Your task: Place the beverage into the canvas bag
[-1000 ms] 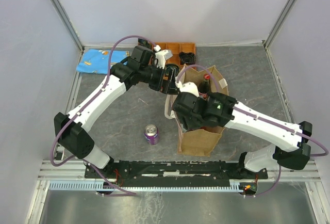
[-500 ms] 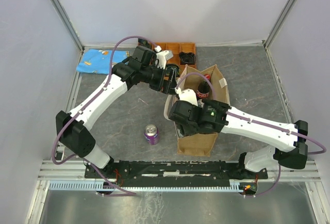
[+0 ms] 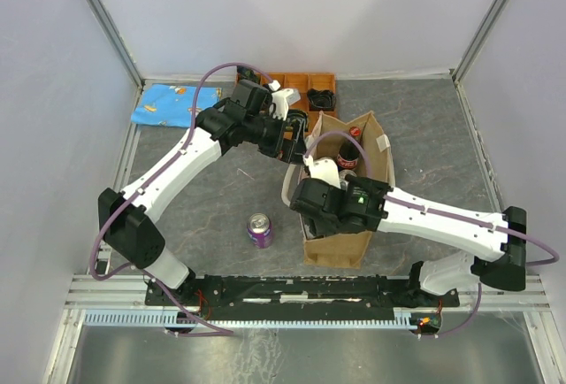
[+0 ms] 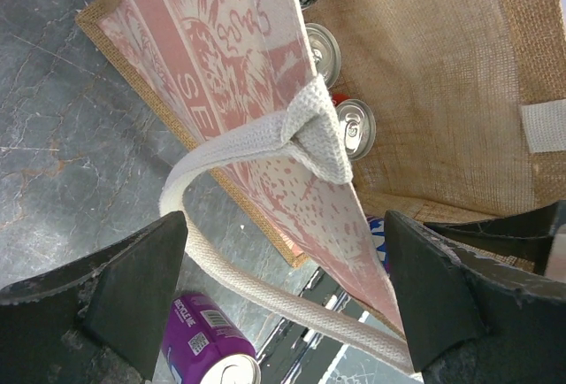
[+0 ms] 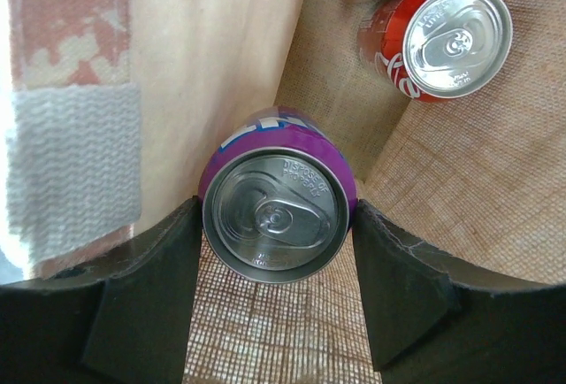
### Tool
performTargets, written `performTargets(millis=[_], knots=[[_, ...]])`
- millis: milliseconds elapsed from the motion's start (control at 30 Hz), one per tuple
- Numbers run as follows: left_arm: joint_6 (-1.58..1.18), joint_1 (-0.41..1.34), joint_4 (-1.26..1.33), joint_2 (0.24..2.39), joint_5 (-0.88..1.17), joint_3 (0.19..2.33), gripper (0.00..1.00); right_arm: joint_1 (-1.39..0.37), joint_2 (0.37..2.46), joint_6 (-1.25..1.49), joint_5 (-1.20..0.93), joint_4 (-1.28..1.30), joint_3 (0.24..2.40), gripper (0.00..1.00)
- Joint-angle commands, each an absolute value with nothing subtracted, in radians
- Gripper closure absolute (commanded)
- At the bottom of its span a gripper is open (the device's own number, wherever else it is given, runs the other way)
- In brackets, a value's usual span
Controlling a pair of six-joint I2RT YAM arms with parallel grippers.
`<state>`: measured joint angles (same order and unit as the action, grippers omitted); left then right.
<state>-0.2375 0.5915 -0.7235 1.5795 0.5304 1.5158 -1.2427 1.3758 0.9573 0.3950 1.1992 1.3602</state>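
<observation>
The tan canvas bag [image 3: 338,247] stands open mid-table, its red print showing in the left wrist view [image 4: 221,57]. My right gripper [image 3: 331,208] reaches down inside it and is shut on a purple can [image 5: 277,216], held upright in the bag's corner over the woven floor [image 5: 469,198]. My left gripper [image 4: 287,287] is open wide, its jaws straddling the bag's printed wall and whitish handle [image 4: 230,163] at the left rim [image 3: 296,141]. A second purple can [image 3: 259,230] stands on the table left of the bag, and it also shows in the left wrist view [image 4: 208,344].
Red Coke cans [image 5: 455,39] and a dark Coke bottle [image 3: 351,149] stand inside the bag. An orange compartment tray [image 3: 305,83] and a blue cloth [image 3: 168,103] lie at the back. Grey walls enclose the table.
My right gripper has sunk lower into the bag with the purple can. The left gripper edged slightly right along the bag's rim.
</observation>
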Motion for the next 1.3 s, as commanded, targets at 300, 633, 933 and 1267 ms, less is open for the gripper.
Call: performTargets(millis=[300,633,933,1267], knots=[[-0.223,0.603,-0.705,1.577,0.525,1.557,0.03,-1.225,1.362,0.991,0.395,1.078,1.253,1.0],[-0.219,0.605,-0.707,1.574,0.517,1.556,0.03,-1.195,1.36,0.986,0.356,1.018,1.184,1.0],[-0.216,0.606,-0.71,1.575,0.519,1.558,0.03,-1.188,1.461,0.925,0.26,0.969,1.175,1.0],[-0.218,0.606,-0.711,1.572,0.523,1.553,0.03,-1.167,1.496,0.918,0.209,0.929,1.108,1.0]])
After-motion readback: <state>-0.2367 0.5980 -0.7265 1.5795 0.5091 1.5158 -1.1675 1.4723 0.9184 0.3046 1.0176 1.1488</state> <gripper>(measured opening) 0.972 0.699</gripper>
